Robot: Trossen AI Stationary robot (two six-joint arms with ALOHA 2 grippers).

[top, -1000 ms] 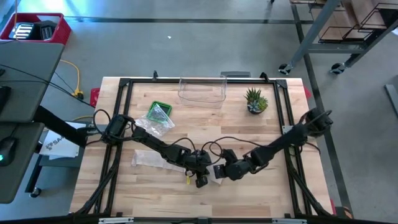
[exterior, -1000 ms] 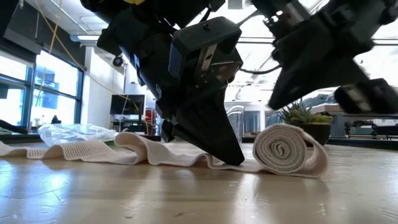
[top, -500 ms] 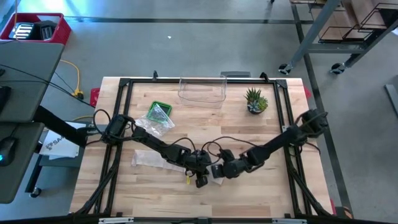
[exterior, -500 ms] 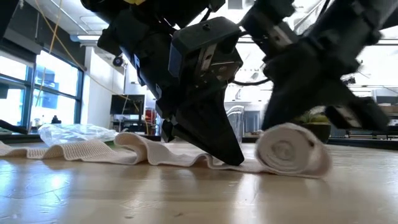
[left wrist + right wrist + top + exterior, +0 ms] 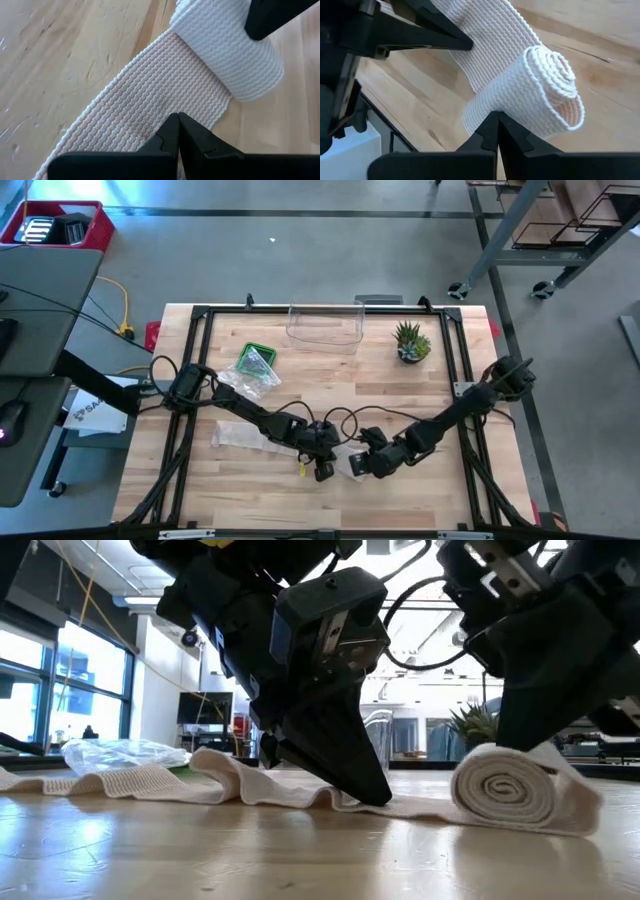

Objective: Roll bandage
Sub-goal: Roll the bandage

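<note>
White knit bandage (image 5: 505, 792) has rolled a bit further right along the counter (image 5: 300, 860) under the clenched right hand (image 5: 356, 465), so it looks like it unwound some slack instead of gaining a turn. Behind it, the clenched left hand (image 5: 375, 790) still pins the flat wavy tail, spiral loose-ish.

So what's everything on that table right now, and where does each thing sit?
bandage: one, white, near the front middle; one end rolled, the rest trailing flat toward the left
plastic bag: one, clear, on a green item, left of centre
clear container: one, see-through, back edge, middle
potted plant: one, green, back right
table: one, light wood, black frame
left claw: one, dark, shut, tip pressing the flat strip
right claw: one, dark, shut, against the roll
</note>
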